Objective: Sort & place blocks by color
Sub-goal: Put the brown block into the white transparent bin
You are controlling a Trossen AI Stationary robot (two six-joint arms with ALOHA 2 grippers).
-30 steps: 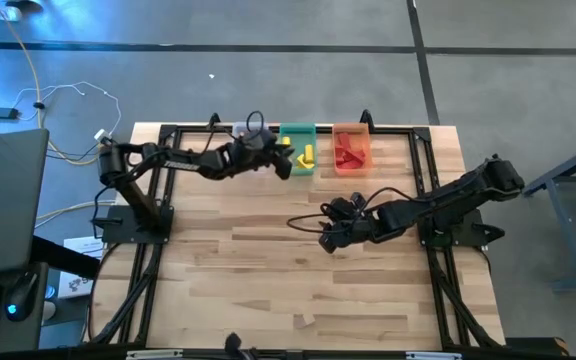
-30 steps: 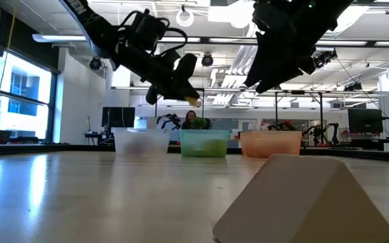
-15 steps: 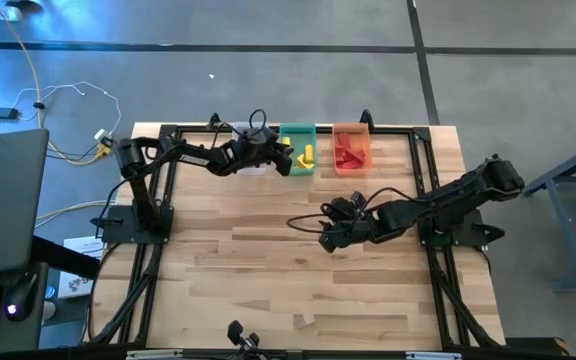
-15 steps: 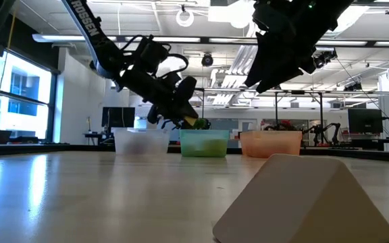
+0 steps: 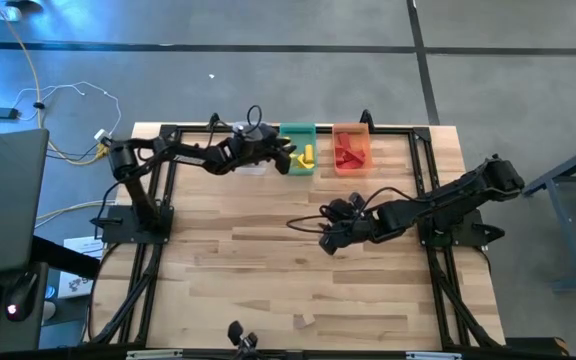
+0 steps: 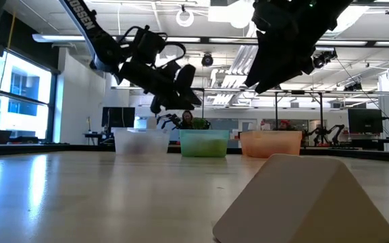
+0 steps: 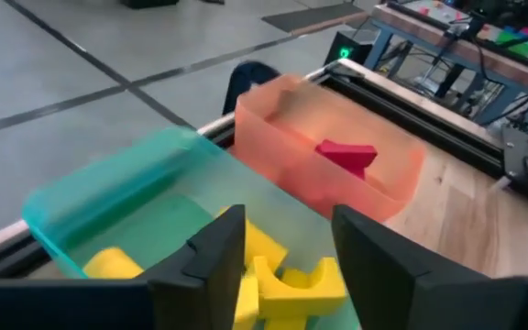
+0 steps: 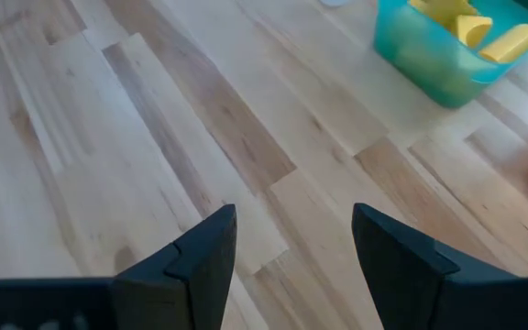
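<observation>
— What has changed over the translucent green plastic bin (image 5: 297, 148)?

— A second ago the left gripper (image 7: 287, 257) carried a small yellow piece toward that bin; half a second ago it dipped low at the bin's rim. Now it has lifted again, and no yellow shows between its fingers in the low view. By the look of it, that piece has been dropped in with the yellow wooden blocks (image 7: 273, 270), so one more piece is sorted.

— And the tool itself?

— Its fingers stand apart, holding nothing, poised directly above the green bin. Just beside it, the translucent orange plastic bin (image 7: 337, 179) holds red wooden blocks (image 5: 349, 153).

— The other arm?

— The right gripper (image 8: 291, 252) waits over bare mid-table, fingers spread and empty. A plain tan wooden wedge (image 6: 302, 199) lies on the table's near side, unsorted.
</observation>
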